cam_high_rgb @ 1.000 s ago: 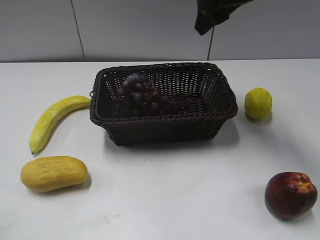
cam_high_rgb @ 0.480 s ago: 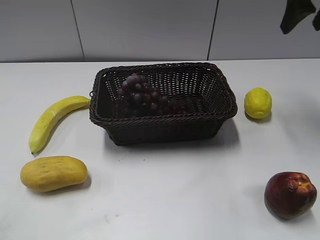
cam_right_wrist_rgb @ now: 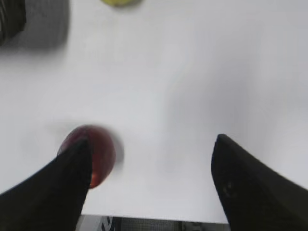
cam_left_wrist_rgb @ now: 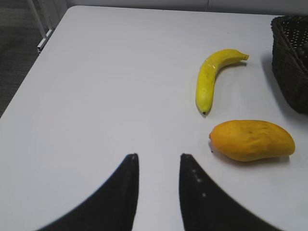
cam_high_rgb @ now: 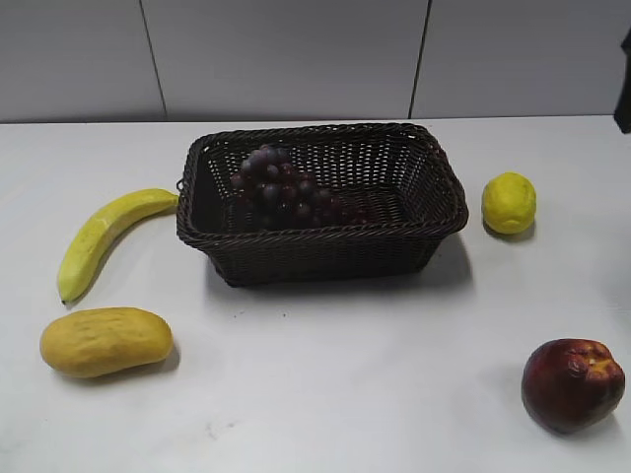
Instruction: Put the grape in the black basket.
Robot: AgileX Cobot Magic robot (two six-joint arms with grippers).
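Observation:
The grape, a dark red-purple bunch, lies inside the black basket toward its left side. The basket's corner also shows in the left wrist view and in the right wrist view. My left gripper is open and empty over bare table, left of the basket. My right gripper is open wide and empty, high over the right part of the table; only a dark sliver of that arm shows at the exterior view's right edge.
A banana and a mango lie left of the basket; they also show in the left wrist view as the banana and the mango. A lemon sits right of the basket. A dark red apple sits front right and shows in the right wrist view.
My right arm has moved from above the basket off to the right, nearly out of the exterior view. The grape stays in the basket.

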